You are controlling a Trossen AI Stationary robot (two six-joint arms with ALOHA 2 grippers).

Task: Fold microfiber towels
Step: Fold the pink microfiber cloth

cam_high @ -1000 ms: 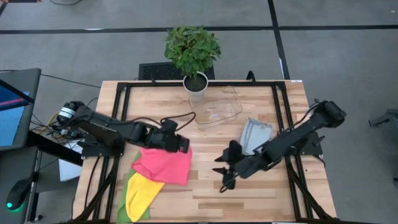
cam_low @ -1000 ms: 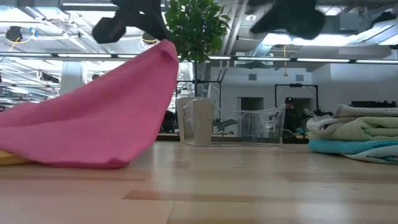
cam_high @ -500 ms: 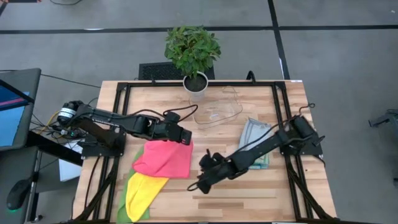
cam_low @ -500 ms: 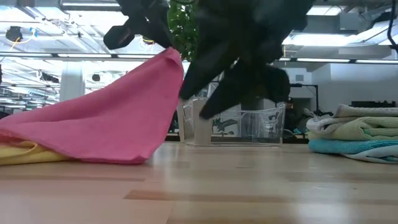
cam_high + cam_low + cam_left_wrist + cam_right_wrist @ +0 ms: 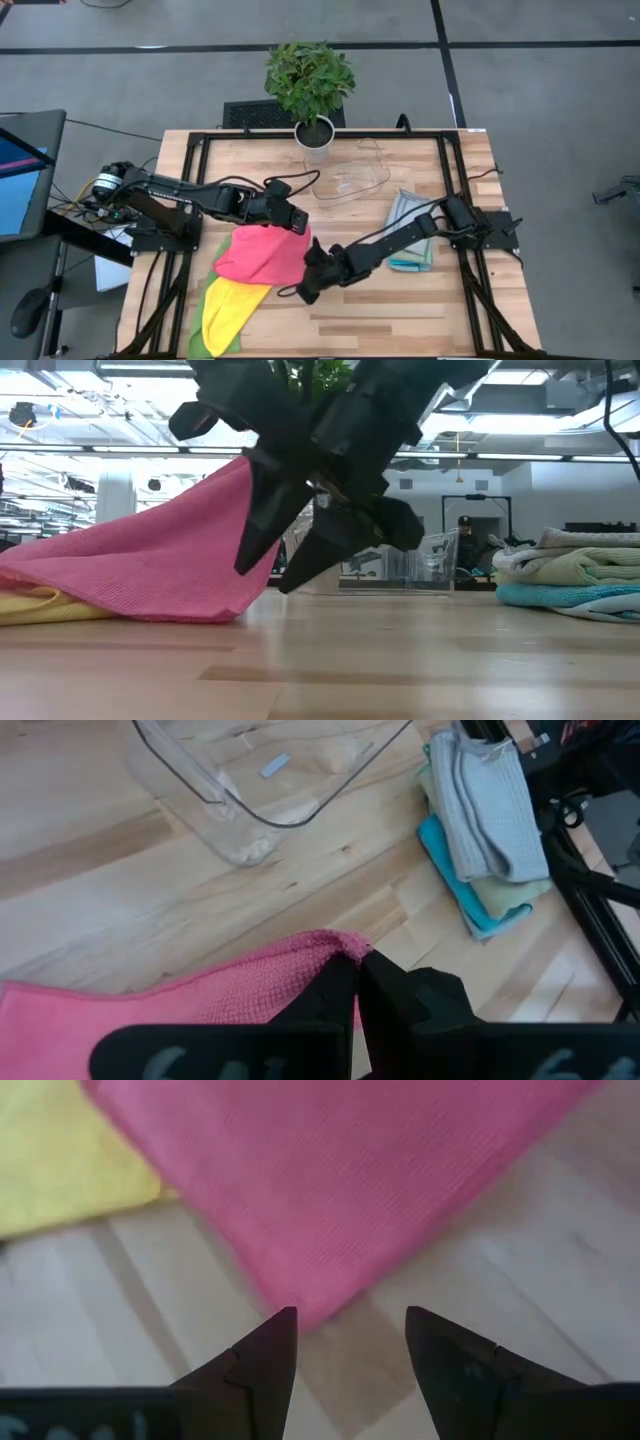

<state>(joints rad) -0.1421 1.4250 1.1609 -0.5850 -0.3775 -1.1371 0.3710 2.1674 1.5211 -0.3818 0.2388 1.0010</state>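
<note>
Draping from a lifted corner down to the pale wooden surface [image 5: 400, 300], the soft pink microfiber towel [image 5: 262, 257] sits left of centre, its raised corner pinched tight between the fingers of the left gripper [image 5: 296, 228]; in the left wrist view those fingers [image 5: 345, 990] are shut on the very tip of the pink cloth. The rest of the towel slopes away toward the robot's left and rests partly on a yellow microfiber towel [image 5: 228, 312], which in turn overlaps a green one [image 5: 200, 305] at the surface's near left edge.

The relation that matters for the next move: the right gripper [image 5: 303, 288] hangs just beside the towel's free near corner, on the towel's right side, with its fingers [image 5: 262, 1355] spread apart and holding nothing. In the right wrist view the pink corner lies straight ahead of the gap between them, pointing toward it, with bare wood showing under the tips. The right arm is therefore plainly the nearer one to that loose corner (the left is already occupied with the far one), and the edge between the two corners runs roughly front to back across the surface.

I judge this to be the step of securing a second corner before a fold can be made.

Further out, a stack of already folded towels [image 5: 410, 230], grey over green and blue, lies toward the right side; a clear plastic tray [image 5: 350, 180] and a potted green plant [image 5: 310, 85] stand at the far edge.
</note>
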